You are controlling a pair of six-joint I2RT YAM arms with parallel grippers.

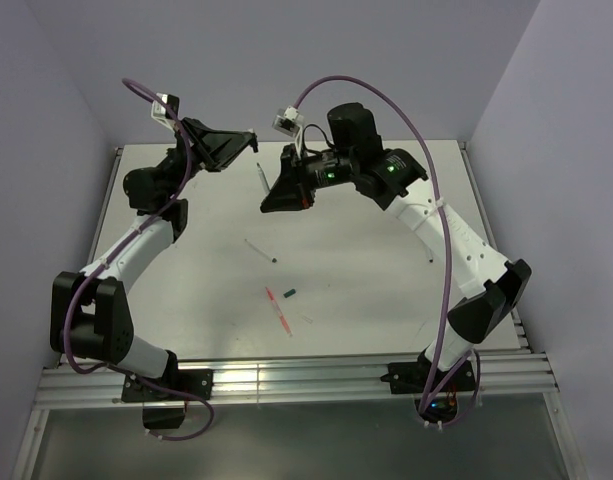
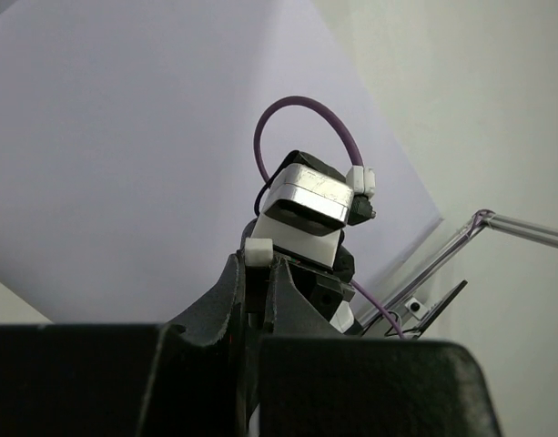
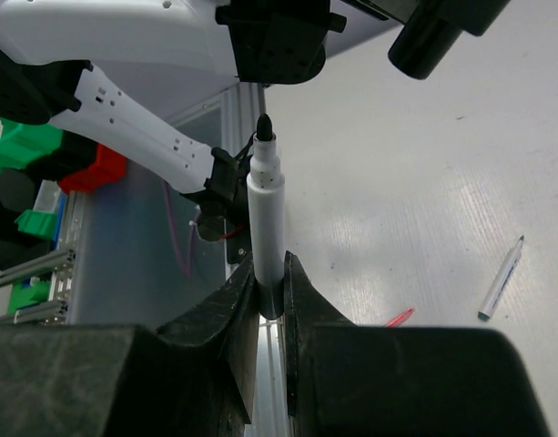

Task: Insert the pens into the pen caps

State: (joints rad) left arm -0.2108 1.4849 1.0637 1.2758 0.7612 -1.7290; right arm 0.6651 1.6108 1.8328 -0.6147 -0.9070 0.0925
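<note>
"So, how many pens are there, counted left to right?"

"Three. Up in the air between the two arms, one white pen (image 3: 266, 228), a smooth round plastic barrel narrowing to a black pointed tip. It is uncapped. On the matte pale table (image 1: 386, 290) lies a thin whitish-grey pen (image 1: 259, 246) with a dark end. Nearer the arm bases lies a thin red pen (image 1: 278, 308)."

"And caps?"

"One I can make out: a tiny dark green cap (image 1: 289, 292), a short stub just right of the red pen, not touching it."

"What are the grippers doing?"

"The left gripper (image 1: 252, 141), black and wedge-shaped, has its fingers pressed together; I cannot tell whether anything sits between them. The right gripper (image 3: 271, 282) pinches the white pen low on its barrel, tip aimed at the left gripper, the two close but apart."
</note>
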